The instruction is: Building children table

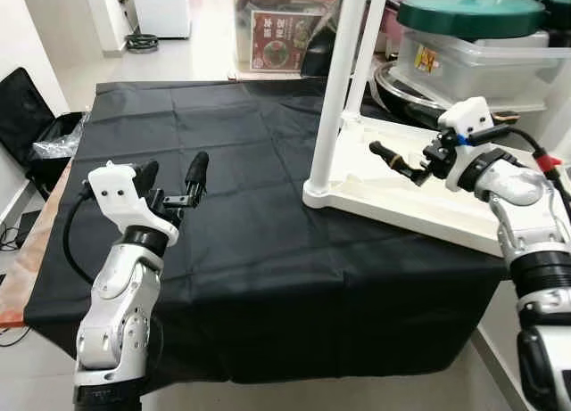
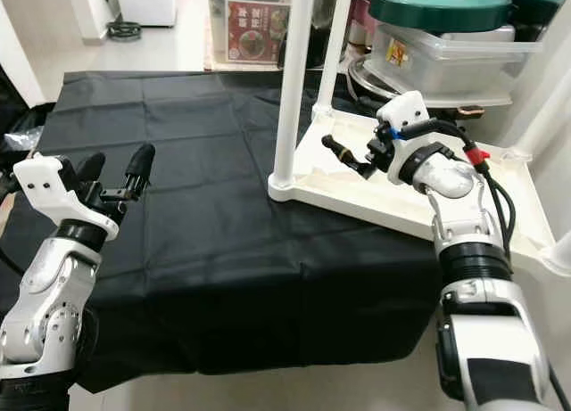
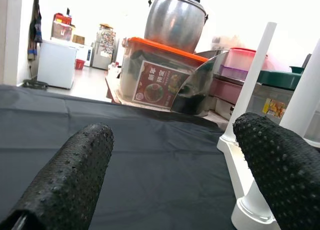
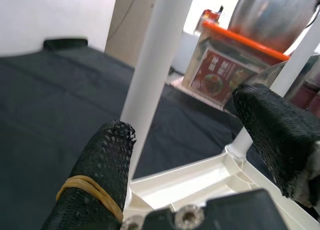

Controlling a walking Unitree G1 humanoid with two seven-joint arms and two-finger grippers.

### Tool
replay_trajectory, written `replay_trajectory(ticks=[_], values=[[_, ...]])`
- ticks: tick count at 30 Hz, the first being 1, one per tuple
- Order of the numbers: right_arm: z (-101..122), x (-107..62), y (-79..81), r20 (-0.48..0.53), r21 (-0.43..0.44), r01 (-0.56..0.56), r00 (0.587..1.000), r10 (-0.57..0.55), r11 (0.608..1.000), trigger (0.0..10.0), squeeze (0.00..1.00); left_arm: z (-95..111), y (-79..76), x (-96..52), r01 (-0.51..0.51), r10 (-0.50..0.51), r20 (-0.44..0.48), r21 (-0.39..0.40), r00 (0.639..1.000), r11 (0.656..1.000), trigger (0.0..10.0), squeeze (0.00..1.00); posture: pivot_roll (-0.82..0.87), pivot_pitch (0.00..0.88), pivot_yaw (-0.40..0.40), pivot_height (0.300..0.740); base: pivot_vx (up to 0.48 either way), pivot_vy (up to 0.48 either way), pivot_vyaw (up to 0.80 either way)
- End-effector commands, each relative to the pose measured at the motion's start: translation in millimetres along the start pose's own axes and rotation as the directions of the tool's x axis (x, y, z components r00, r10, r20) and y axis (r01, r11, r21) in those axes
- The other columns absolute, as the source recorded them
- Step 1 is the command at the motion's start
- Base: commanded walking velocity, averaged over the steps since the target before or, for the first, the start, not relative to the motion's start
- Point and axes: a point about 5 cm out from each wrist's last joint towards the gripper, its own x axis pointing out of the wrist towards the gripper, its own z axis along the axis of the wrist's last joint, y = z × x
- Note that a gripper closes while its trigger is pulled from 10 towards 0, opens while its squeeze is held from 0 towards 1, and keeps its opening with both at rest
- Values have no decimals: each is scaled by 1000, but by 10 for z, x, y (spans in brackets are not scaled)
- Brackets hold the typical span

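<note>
A white children's table top (image 1: 419, 210) lies upside down on the right part of a black cloth (image 1: 232, 242). A white leg (image 1: 337, 81) stands upright in its near corner socket, and a second leg (image 1: 366, 45) rises just behind it. My right gripper (image 1: 397, 159) hovers open over the upturned top, pointing at the near leg (image 4: 155, 55) with a gap between them. One of its fingers (image 4: 97, 175) wears a yellow rubber band. To the left, my left gripper (image 1: 174, 172) is open above the bare cloth and holds nothing, its fingertips (image 3: 70, 180) aimed forward across the table.
Behind the cloth stand a clear box with an orange lid (image 1: 277, 23), a metal pot (image 3: 175, 18) and a green lid (image 1: 468, 10) on stacked plastic containers. A black bag (image 1: 27, 117) lies on the floor at left. The cloth's front edge hangs near my arms.
</note>
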Motion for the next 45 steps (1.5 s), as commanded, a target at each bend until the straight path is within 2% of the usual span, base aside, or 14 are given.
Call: replay_trajectory(ticks=[1, 5, 13, 18, 21, 23, 26, 27, 29, 31, 33, 40, 43, 45], values=[[-13, 7, 83, 21, 62, 16, 1000, -17, 998, 10000, 0, -15, -19, -1, -2, 2, 0, -2, 1000, 1000, 10000, 0, -92, 15, -69, 740, 0, 0, 0], [68, 99, 384, 35, 177, -50, 998, 44, 983, 10000, 0, -2, -57, -23, 15, -15, -8, 6, 1000, 1000, 10000, 0, -81, 31, -68, 740, 0, 0, 0], [-35, 221, 674, -47, 229, -39, 998, 51, 973, 10000, 0, 36, -63, -38, 28, -28, -17, 16, 999, 999, 10000, 0, -55, 65, -63, 740, 0, 0, 0], [-90, 218, 731, -73, 263, 5, 997, 15, 965, 10000, 0, 39, -74, -51, 42, -42, -27, 20, 999, 999, 10000, 0, -46, 71, -64, 740, 0, 0, 0], [-228, 8, 757, -121, 335, 118, 989, -82, 935, 10000, 0, 30, -160, -103, 133, -131, -62, 32, 989, 991, 10000, 0, -51, 95, -51, 740, 0, 0, 0], [-227, -283, 818, -127, 455, 167, 984, -122, 875, 10000, 0, -55, -187, -169, 183, -173, -120, 74, 977, 980, 10000, 0, -64, 107, -33, 740, 0, 0, 0], [-199, -365, 860, -122, 492, 164, 985, -119, 855, 10000, 0, -90, -171, -185, 180, -167, -139, 83, 976, 980, 10000, 0, -70, 109, -26, 740, 0, 0, 0], [-51, -546, 1174, -93, 584, 99, 994, -55, 806, 10000, 0, -197, -96, -271, 131, -116, -184, 76, 976, 988, 10000, 0, -79, 111, -12, 740, 0, 0, 0], [-51, -546, 1174, -93, 584, 99, 994, -55, 806, 10000, 0, -197, -96, -271, 131, -116, -184, 76, 976, 988, 10000, 0, -79, 111, -12, 740, 0, 0, 0], [94, -713, 1517, -69, 643, 33, 998, 15, 765, 10000, 0, -315, -57, -409, 112, -91, -236, 75, 968, 991, 10000, 0, -79, 110, -5, 740, 0, 0, 0], [123, -768, 1618, -71, 654, 24, 997, 30, 756, 10000, 0, -352, -54, -465, 108, -88, -253, 64, 963, 992, 10000, 0, -81, 108, -3, 740, 0, 0, 0], [24, -871, 1627, -128, 616, 63, 992, 21, 786, 10000, 0, -405, -91, -573, 115, -104, -284, 22, 953, 993, 10000, 0, -83, 95, 7, 740, 0, -117, 0], [-121, -876, 1393, -220, 565, 197, 972, -84, 801, 10000, 0, -405, -144, -539, 150, -150, -279, -22, 949, 988, 10000, 0, -91, 90, 11, 740, 0, -480, 0], [-82, -879, 1372, -220, 579, 194, 973, -77, 792, 10000, 0, -400, -161, -520, 159, -161, -273, -31, 948, 987, 10000, 0, -94, 87, 11, 740, 0, -480, 0]])
